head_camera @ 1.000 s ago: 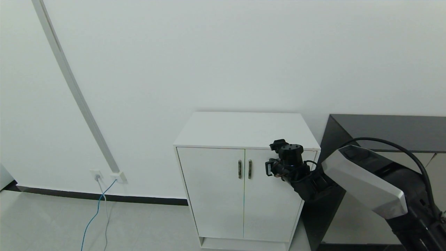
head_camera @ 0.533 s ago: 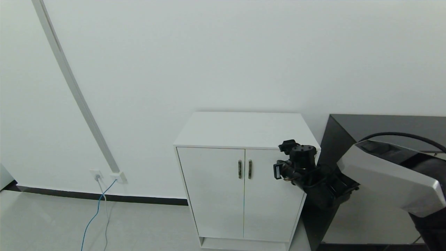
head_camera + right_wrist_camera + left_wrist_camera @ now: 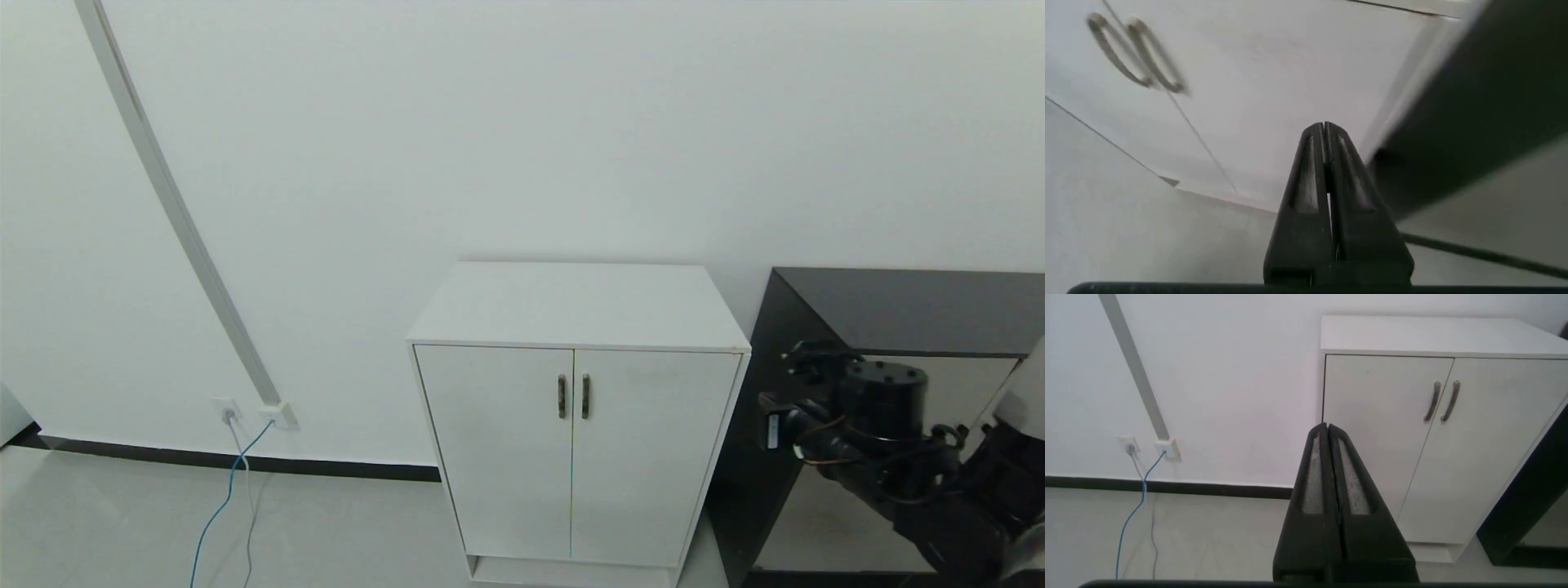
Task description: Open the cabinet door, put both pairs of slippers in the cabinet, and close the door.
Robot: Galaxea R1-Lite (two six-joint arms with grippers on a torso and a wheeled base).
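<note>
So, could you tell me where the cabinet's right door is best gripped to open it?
Probably its vertical bar handle beside the centre seam. Come straight from the front, straddling the bar sideways: it stands proud of the shut door.

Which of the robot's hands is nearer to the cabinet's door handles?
Right. The right hand is close to the cabinet, off to the right of its door handles. The left hand hangs farther back from the cabinet.

Left claw (image 3: 1328, 434) and right claw (image 3: 1325, 131) are both pinched closed, right arm (image 3: 939, 490) raised forward.
</note>
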